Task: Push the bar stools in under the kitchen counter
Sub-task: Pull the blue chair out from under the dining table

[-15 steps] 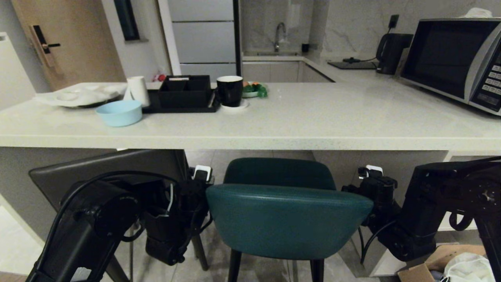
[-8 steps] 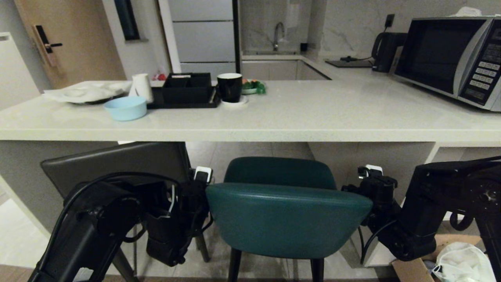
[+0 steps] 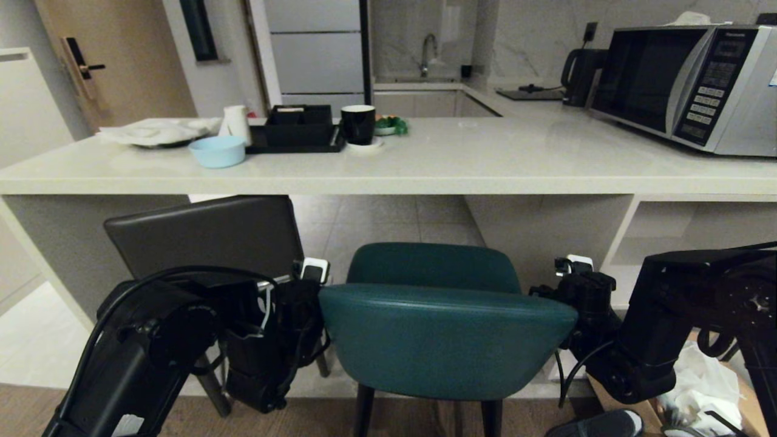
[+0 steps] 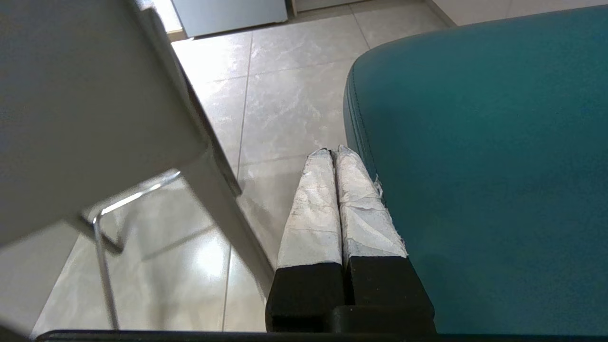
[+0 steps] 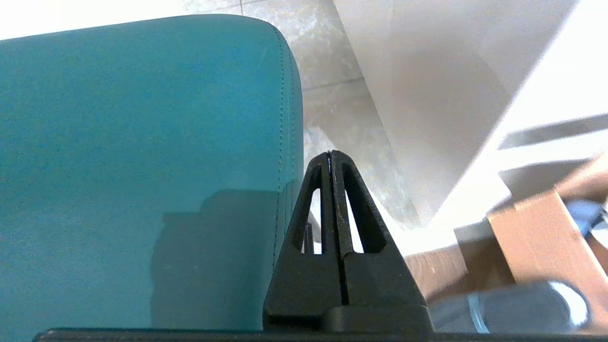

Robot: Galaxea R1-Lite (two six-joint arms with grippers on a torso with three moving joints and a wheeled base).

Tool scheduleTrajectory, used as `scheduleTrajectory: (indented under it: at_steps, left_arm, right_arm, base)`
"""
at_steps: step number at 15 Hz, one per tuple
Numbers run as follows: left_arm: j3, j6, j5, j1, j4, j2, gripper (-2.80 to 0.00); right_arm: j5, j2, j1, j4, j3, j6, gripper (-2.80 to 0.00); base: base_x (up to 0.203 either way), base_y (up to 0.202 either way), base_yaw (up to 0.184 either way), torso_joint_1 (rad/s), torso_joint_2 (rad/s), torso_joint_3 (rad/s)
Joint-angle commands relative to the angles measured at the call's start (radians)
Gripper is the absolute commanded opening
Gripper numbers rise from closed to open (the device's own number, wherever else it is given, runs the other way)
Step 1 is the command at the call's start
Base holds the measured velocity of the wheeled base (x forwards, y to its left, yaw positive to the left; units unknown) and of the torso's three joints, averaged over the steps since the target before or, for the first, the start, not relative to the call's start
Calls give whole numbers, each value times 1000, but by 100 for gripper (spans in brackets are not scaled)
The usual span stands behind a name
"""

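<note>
The teal bar stool [image 3: 443, 340] stands right in front of me, its curved back between my two arms, a little short of the kitchen counter [image 3: 461, 167]. My left gripper [image 3: 314, 269] is shut and empty, lying along the left edge of the teal bar stool [image 4: 475, 166]; its taped fingers [image 4: 313, 204] are pressed together. My right gripper [image 3: 573, 264] is also shut and empty, beside the right edge of the teal bar stool [image 5: 142, 142]. The grey-brown bar stool [image 3: 206, 237] stands to the left, partly under the counter, and also shows in the left wrist view [image 4: 85, 118].
On the counter stand a blue bowl [image 3: 217, 150], a black tray [image 3: 297, 128], a black mug [image 3: 358, 124], a kettle [image 3: 580, 67] and a microwave [image 3: 686, 85]. A cardboard box with white bags [image 3: 704, 379] and a shoe [image 3: 601, 425] lie on the floor at the right.
The whole head view has shifted: the counter and grey-brown stool now sit farther off and wood floor shows at the bottom. The teal stool keeps its place between my arms.
</note>
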Motion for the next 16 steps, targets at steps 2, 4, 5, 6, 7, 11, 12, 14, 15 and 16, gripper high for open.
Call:
scheduleTrajectory:
  at_steps: [2, 4, 5, 6, 7, 11, 12, 14, 15, 16]
  left_arm:
    - [13, -1, 18, -39, -8, -3, -280]
    - [15, -2, 19, -39, -8, -3, -280]
    - [16, -2, 19, -38, -8, -2, -280]
    - [16, 0, 19, -38, -8, -3, -280]
    - [15, 0, 19, -38, -8, -5, -280]
    - [16, 0, 19, -32, -8, 4, -280]
    - [16, 0, 19, -30, -8, 6, -280]
    - [15, 3, 21, -28, -8, 6, -280]
    - [16, 3, 25, -25, -8, 7, -280]
    - [16, 3, 25, -21, -8, 6, -280]
  right_arm:
    - [-2, 0, 1, -9, 0, 1, -280]
    - [-2, 0, 1, -9, 0, 1, -280]
    - [-2, 0, 1, -9, 0, 1, -280]
    - [-2, -1, 1, -9, 0, 1, -280]
    - [-2, -1, 1, -9, 0, 1, -280]
    - [-3, -1, 1, -9, 4, 1, -280]
    - [-3, -3, 1, -10, 4, 3, -280]
    - [-3, -4, 1, -9, 4, 1, -280]
    - [-3, -4, 1, -10, 7, 1, -280]
    - [-3, -4, 1, -10, 11, 2, -280]
  base:
    - [-192, 0, -2, 1, 3, 3]
    - [-191, 0, -6, 1, 9, 5]
    - [-195, 0, -1, -4, 1, -1]
    - [-194, 0, 4, -1, -1, -1]
    - [-189, 0, 0, 3, 2, 6]
    - [-194, 0, -1, 1, 4, 2]
    - [-197, 0, -2, -3, 2, 0]
    - [-192, 0, -1, 0, 5, 3]
    - [-171, 0, -5, 1, 2, 2]
    - [-124, 0, -5, -7, 0, 3]
